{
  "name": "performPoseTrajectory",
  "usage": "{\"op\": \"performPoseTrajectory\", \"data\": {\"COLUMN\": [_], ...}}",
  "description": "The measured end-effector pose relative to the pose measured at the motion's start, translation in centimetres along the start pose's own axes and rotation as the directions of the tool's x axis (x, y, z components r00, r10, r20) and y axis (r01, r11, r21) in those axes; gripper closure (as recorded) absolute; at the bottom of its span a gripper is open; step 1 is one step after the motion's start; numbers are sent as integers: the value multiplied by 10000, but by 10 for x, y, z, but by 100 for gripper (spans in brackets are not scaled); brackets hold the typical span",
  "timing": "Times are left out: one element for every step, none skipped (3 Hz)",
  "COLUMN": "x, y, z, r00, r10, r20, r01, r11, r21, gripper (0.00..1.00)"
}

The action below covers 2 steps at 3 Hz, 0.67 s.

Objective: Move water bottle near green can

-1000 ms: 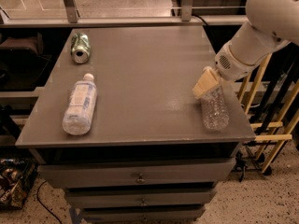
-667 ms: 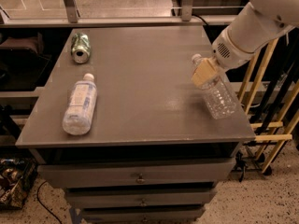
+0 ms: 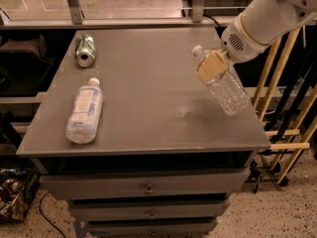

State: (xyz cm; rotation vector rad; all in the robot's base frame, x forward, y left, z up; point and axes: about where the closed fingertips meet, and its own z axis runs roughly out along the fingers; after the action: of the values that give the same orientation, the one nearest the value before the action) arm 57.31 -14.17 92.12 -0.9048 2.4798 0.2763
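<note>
The water bottle (image 3: 224,85) is clear and ribbed with a white cap. It hangs tilted above the right side of the grey table (image 3: 148,98), cap up and to the left. My gripper (image 3: 212,66) is shut on the bottle's upper body, its tan fingers (image 3: 210,67) clamped around it. The white arm comes in from the upper right. The green can (image 3: 84,50) lies on its side at the table's far left corner, well apart from the bottle.
A larger bottle with a wide white label (image 3: 85,111) lies on its side at the table's left. Drawers (image 3: 146,187) sit under the tabletop. Wooden rails (image 3: 287,133) stand to the right. A metal frame (image 3: 74,4) runs behind the table.
The gripper has lifted the water bottle off the table's right front area and carried it up and leftward, tilting it. The can and the labelled bottle have not moved.
</note>
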Motion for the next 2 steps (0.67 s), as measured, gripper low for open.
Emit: {"op": "performPoseTrajectory", "data": {"x": [1,-20], "y": [0,15], "z": [5,24], "r00": [9998,9999], "r10": [149,48], "r20": [-91,94], "r01": [-150,-42], "r11": [9997,9980], "r21": [-194,-628], "gripper": [100,100]}}
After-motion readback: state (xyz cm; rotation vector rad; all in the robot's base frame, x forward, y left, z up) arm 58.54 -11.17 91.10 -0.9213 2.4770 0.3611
